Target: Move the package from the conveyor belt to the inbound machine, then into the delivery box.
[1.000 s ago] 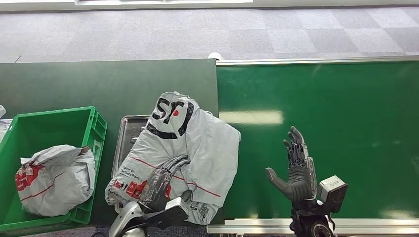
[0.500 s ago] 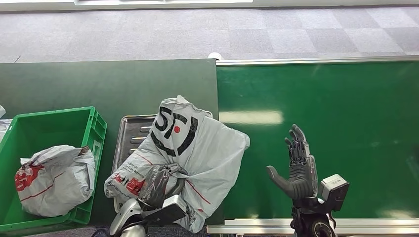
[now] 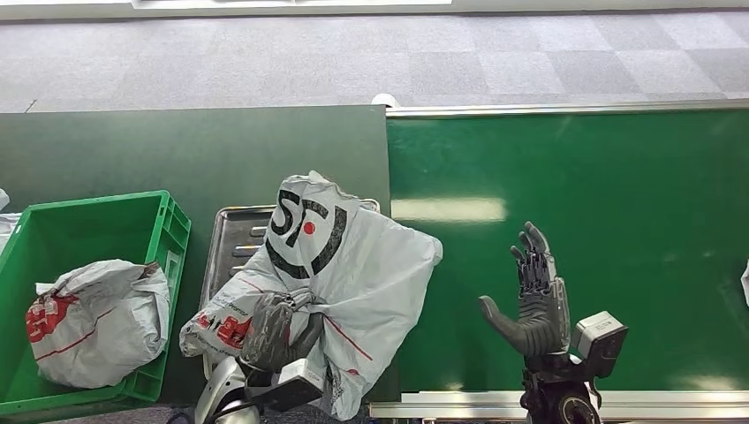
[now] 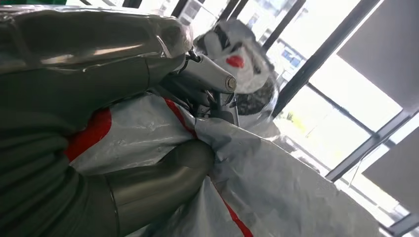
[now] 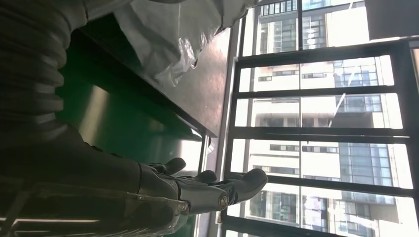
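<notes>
A grey plastic mail package (image 3: 340, 274) with a black logo and red stripes lies bunched over the metal tray (image 3: 228, 237) of the inbound machine, tilted up at its far end. My left hand (image 3: 272, 331) grips the package's near edge, fingers curled into the plastic; the left wrist view shows the thumb (image 4: 158, 182) and fingers (image 4: 202, 79) clamped on the grey package (image 4: 276, 192). My right hand (image 3: 530, 300) stands open and upright above the green conveyor belt (image 3: 618, 221), holding nothing. The right wrist view shows its fingers (image 5: 212, 190) spread.
A green delivery box (image 3: 53, 238) stands at the left with another grey package (image 3: 97, 322) inside. A dark green table (image 3: 177, 150) carries the tray and box. A bit of white shows at the belt's right edge (image 3: 745, 283).
My left hand has closed its fingers into the package and pulled its near edge in, bunching it and raising the logo end. The right hand has hardly moved.
</notes>
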